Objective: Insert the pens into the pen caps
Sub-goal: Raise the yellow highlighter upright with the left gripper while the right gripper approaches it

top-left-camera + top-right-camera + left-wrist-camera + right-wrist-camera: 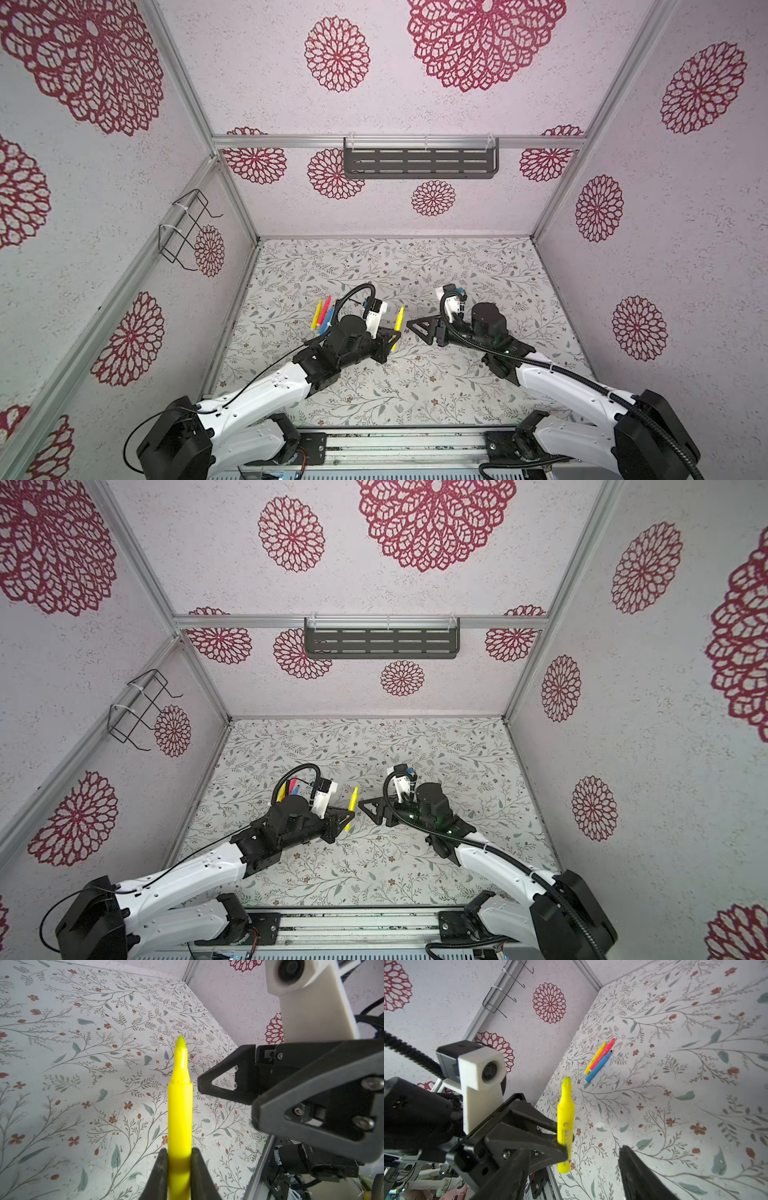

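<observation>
Uncapped pen held up: the left gripper [179,1152] was clamped on the lower barrel of a bright yellow plastic pen [179,1109]. It held the pen clear of the pale floral-print tabletop [415,386], pointed tip aimed away from the arms' bases in both top views. The right gripper [226,1098] hung just beside the pen without touching it. Its black triangular fingers [204,1084] were spread apart and turned toward the yellow barrel. Three other short plastic pens [599,1059], one yellow, one red-pink and one blue, lay side by side and touching on the left part of the tabletop. They were beyond the left arm and well apart from the held pen. Whether those three wore caps could not be told.
</observation>
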